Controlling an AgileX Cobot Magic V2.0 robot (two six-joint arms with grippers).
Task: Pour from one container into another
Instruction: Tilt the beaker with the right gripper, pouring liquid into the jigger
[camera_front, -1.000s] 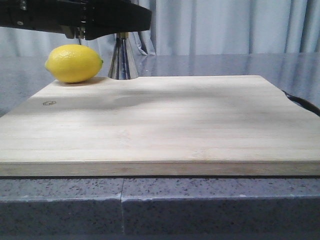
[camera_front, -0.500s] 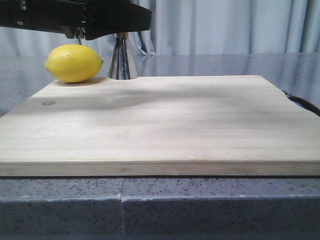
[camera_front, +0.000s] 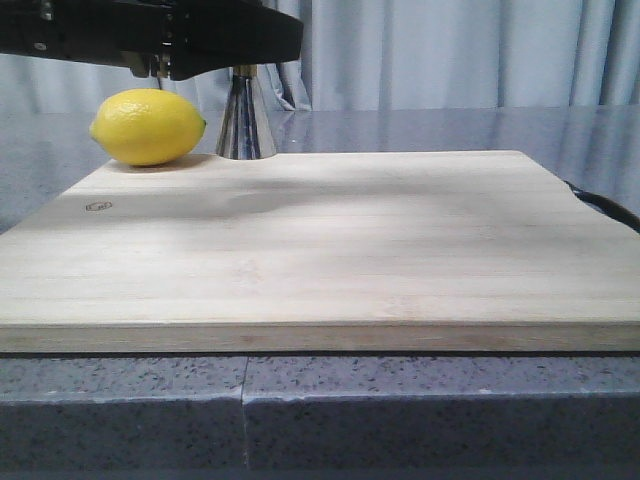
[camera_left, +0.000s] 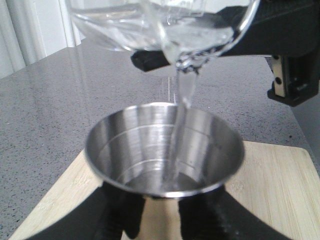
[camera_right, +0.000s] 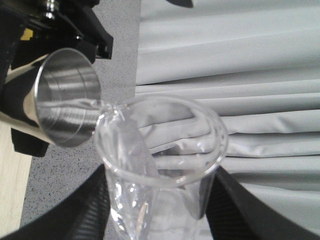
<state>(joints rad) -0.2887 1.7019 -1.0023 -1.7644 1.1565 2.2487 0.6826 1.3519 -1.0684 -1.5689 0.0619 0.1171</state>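
Left wrist view: the jigger (camera_left: 165, 150) is clamped steady by the left gripper (camera_left: 165, 220) so water from the tilted beaker (camera_left: 165, 25), clamped by the right gripper (camera_right: 160, 210), is caught.

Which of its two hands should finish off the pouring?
The right hand, most likely. It grips the tilted glass beaker, and clear liquid is streaming from its lip into the steel jigger. The left hand only steadies that jigger upright.

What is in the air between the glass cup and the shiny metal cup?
A thin stream of clear liquid falls from the beaker lip into the jigger. The left wrist view shows it best.
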